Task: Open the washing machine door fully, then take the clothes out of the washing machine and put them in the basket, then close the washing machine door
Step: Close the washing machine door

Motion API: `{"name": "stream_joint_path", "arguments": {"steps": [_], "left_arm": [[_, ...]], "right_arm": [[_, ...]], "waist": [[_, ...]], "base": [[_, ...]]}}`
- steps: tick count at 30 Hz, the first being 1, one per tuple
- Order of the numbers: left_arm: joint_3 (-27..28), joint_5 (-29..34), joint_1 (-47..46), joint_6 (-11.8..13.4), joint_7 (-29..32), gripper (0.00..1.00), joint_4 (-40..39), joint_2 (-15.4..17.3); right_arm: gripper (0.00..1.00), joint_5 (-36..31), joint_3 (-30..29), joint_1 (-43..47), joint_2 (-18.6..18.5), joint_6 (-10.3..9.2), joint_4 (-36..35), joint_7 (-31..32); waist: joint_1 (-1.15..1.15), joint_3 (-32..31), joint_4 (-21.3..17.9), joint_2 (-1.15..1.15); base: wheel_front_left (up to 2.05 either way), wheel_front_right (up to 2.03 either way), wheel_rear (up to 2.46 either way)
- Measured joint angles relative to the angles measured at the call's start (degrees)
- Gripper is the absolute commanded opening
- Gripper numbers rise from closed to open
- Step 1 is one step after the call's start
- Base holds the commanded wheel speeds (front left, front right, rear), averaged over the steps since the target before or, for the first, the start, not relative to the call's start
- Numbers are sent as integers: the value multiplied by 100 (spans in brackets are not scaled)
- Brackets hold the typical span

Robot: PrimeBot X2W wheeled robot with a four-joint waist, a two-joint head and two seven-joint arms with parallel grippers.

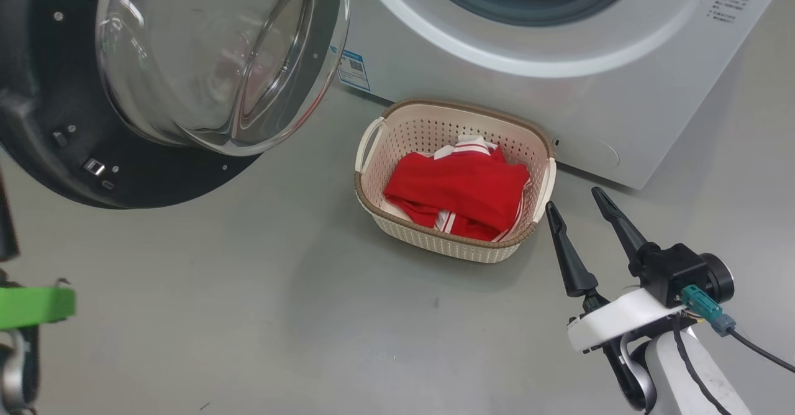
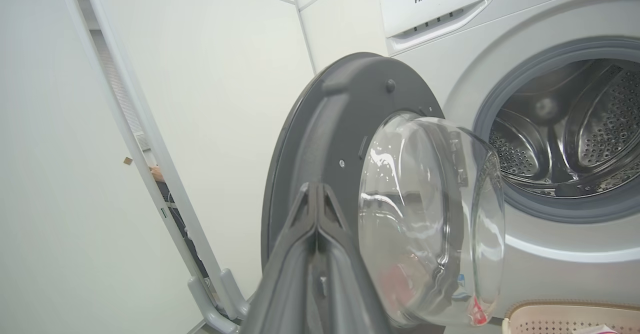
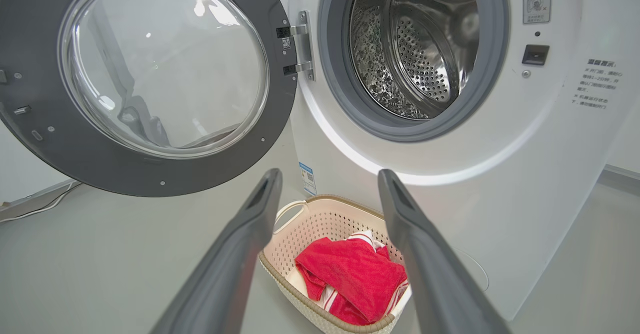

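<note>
The washing machine door (image 1: 37,123) stands swung open at the upper left, its glass bowl (image 1: 211,61) bulging out. The washing machine (image 1: 559,92) shows a bare steel drum (image 3: 415,49). Red clothes (image 1: 459,185) with white trim lie in the cream basket (image 1: 435,241) on the floor before the machine. My right gripper (image 1: 576,202) hovers open just right of the basket, and in its wrist view the open gripper (image 3: 330,174) frames the basket (image 3: 300,239) and clothes (image 3: 350,274). My left gripper (image 2: 316,188) is shut on nothing, tips against the door's grey inner rim (image 2: 320,124); contact is unclear.
Grey floor (image 1: 248,315) spreads left of and in front of the basket. A white wall (image 2: 225,99) and a pale frame with a foot (image 2: 210,294) stand left of the door. Part of a person (image 2: 159,175) shows behind that frame. A green part (image 1: 37,306) sits at the lower left.
</note>
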Motion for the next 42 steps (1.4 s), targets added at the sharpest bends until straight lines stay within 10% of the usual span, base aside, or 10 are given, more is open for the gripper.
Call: {"name": "stream_joint_path", "arguments": {"steps": [20, 29, 42], "left_arm": [[2204, -2041, -1908, -165, 906, 0, 1228, 1037], [3632, -4453, -3229, 424, 1783, 0, 2593, 415], [4168, -5049, -3729, 661, 2413, 0, 3674, 553]], "right_arm": [[100, -153, 38, -460, -278, 30, -261, 88], [100, -153, 43, -545, -327, 31, -264, 103], [100, -152, -10, -596, -401, 31, -214, 103]], "waist": [[0, 755, -446, 0], [0, 995, -662, 0], [0, 1056, -754, 0]], "base": [[0, 0, 0], [0, 0, 0], [0, 0, 0]]}}
